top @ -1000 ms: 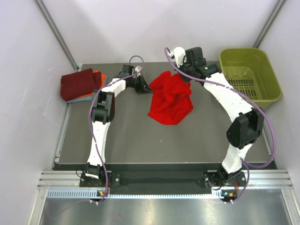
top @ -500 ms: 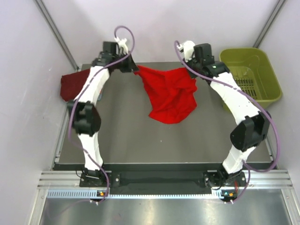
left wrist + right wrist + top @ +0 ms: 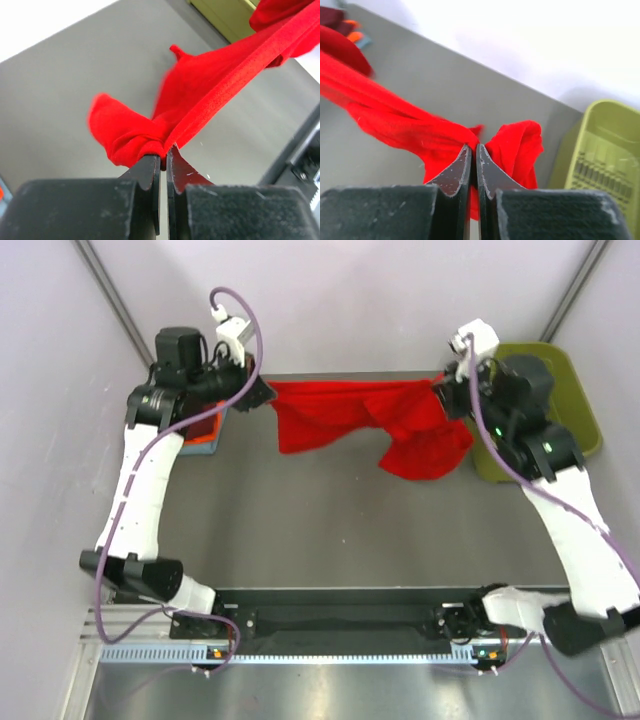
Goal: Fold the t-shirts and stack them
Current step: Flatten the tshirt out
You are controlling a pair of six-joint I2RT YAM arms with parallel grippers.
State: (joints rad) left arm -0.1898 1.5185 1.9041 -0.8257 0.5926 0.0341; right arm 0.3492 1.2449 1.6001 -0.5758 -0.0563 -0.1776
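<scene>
The bright red t-shirt point(image 3: 345, 412) hangs stretched in the air between my two grippers, above the back of the table. My left gripper point(image 3: 262, 395) is shut on its left end, seen bunched at the jaws in the left wrist view point(image 3: 131, 142). My right gripper point(image 3: 443, 392) is shut on its right end point(image 3: 445, 137), with a loose part drooping below point(image 3: 428, 452). The folded stack sits at the back left, mostly hidden by my left arm; only a bit of maroon, orange and grey-blue point(image 3: 203, 437) shows. Its maroon shirt point(image 3: 331, 16) shows in the right wrist view.
The olive-green plastic basket point(image 3: 580, 410) stands at the back right, partly behind my right arm; it also shows in the right wrist view point(image 3: 605, 150). The grey table point(image 3: 330, 530) lies below the shirt. White walls close in the sides and back.
Both grippers have lifted and pulled apart, left going left and right going right. The red t-shirt went from a crumpled heap on the table to a band stretched in the air.
</scene>
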